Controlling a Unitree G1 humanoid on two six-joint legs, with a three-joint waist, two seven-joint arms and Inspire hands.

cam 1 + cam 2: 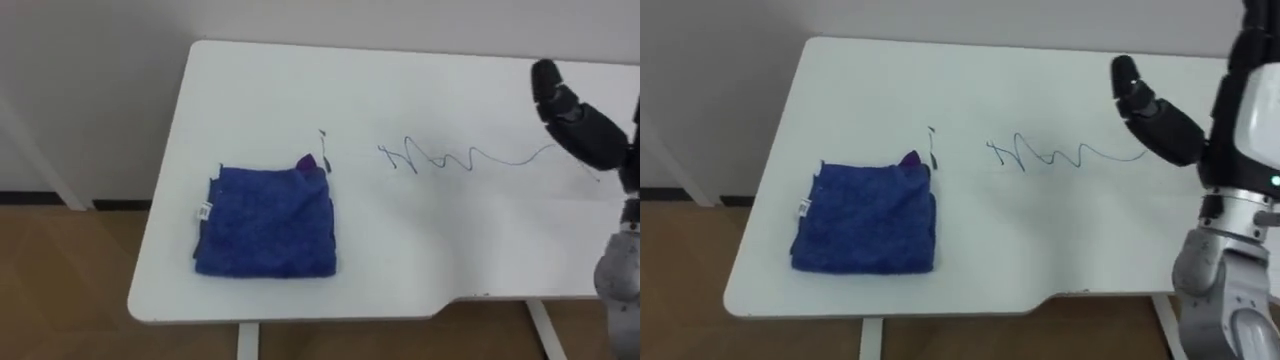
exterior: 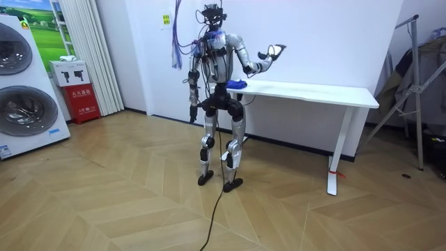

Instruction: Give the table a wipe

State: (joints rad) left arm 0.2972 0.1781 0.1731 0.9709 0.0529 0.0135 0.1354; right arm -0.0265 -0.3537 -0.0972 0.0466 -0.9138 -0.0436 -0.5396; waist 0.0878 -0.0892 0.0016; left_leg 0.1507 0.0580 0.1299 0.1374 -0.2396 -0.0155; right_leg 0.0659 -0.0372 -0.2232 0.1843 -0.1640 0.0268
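a folded blue cloth [image 1: 265, 222] lies flat on the white tabletop [image 1: 400, 250], near its left end and close to the front edge, with a small white tag at its left side and a bit of purple [image 1: 308, 163] peeking out at its far right corner. no hand touches it. to its right a thin dark scribble [image 1: 440, 158] runs across the tabletop, and a short dark mark [image 1: 323, 145] sits just beyond the cloth's corner. the right hand [image 1: 575, 115] hovers above the tabletop's right part, over the scribble's far end, fingers spread and holding nothing. in the room view the robot stands at the table's end, its left hand [image 2: 191, 117] hanging by its side, state impossible to tell.
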